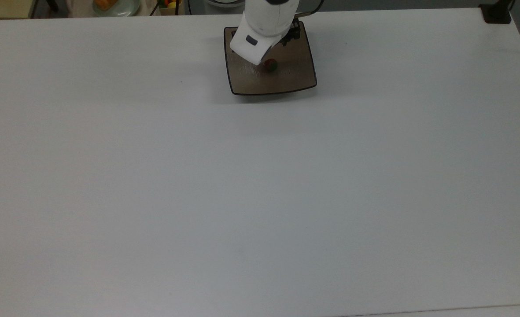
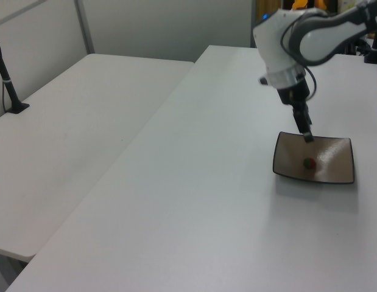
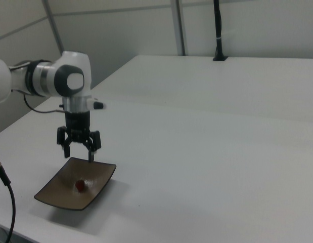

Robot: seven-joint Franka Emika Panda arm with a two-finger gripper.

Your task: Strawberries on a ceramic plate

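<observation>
A tiny red strawberry (image 1: 269, 65) (image 2: 309, 163) (image 3: 81, 186) with a green cap lies loose near the middle of the square brown ceramic plate (image 1: 295, 77) (image 2: 331, 173) (image 3: 60, 197). My gripper (image 3: 79, 153) (image 2: 307, 137) hangs above the plate's far part in the right view, clear of the strawberry. Its fingers are spread wide and open with nothing between them. In the top view the white wrist covers part of the plate's upper left.
The white table (image 1: 260, 185) stretches wide in front of the plate. A round pale plate with orange food (image 1: 114, 6) sits beyond the table's top edge in the top view. A black clamp (image 1: 496, 13) stands at its top right corner. A second table (image 2: 66, 140) adjoins on the left view's left.
</observation>
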